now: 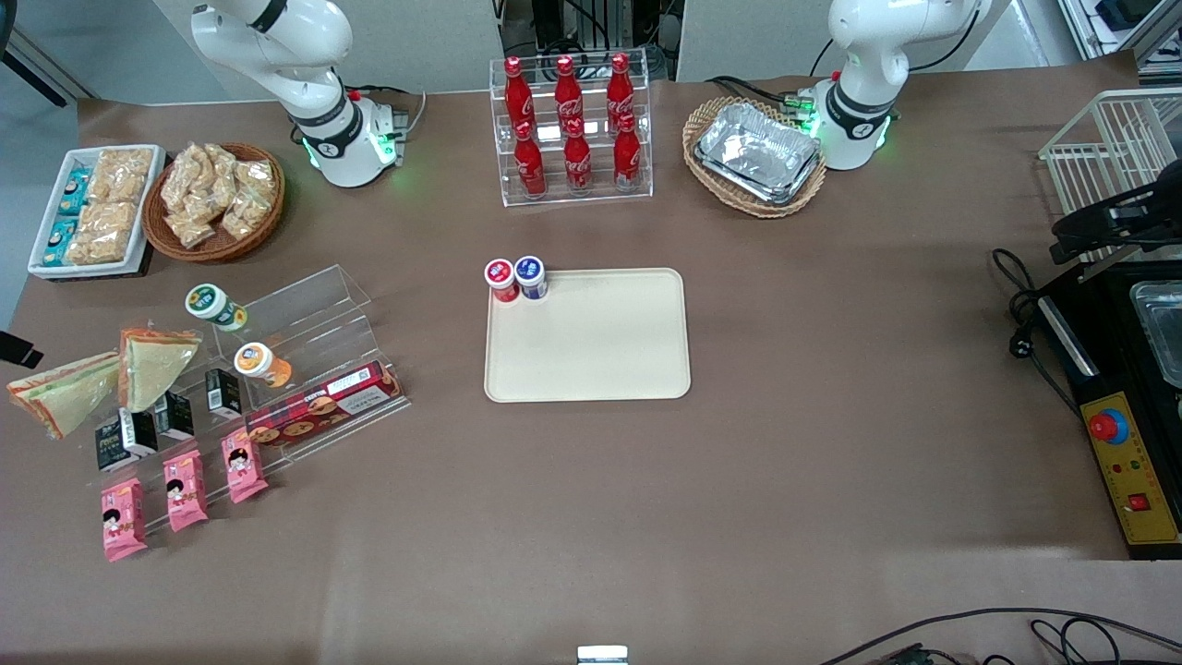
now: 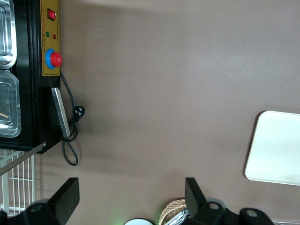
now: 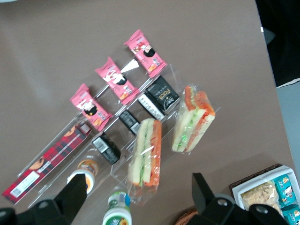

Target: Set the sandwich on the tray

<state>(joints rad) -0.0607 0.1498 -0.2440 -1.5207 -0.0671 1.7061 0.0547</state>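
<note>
Hand (image 3: pixel 133 199) wide open, holding nothing, hanging high above clear shelf (image 3: pixel 117 136). Two wrapped sandwiches below it. Sandwich (image 3: pixel 146 152) leans on shelf; other sandwich (image 3: pixel 193 118) just beside it, on desk (image 1: pixel 831 443). Tray (image 1: pixel 609 351) well apart, mid desk, bare but for two small cups (image 1: pixel 515 277) at one corner. Step: reaching for sandwich, not yet begun. Next: drop hand down, line fingers across wedge, pinch softly, wrap is slippery.

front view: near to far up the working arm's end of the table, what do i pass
pink snack packs → black cartons → green-lidded jar → wicker basket of snack bags. The sandwiches overlap the cartons, so left out; the gripper, jaws open, hangs above them.
</note>
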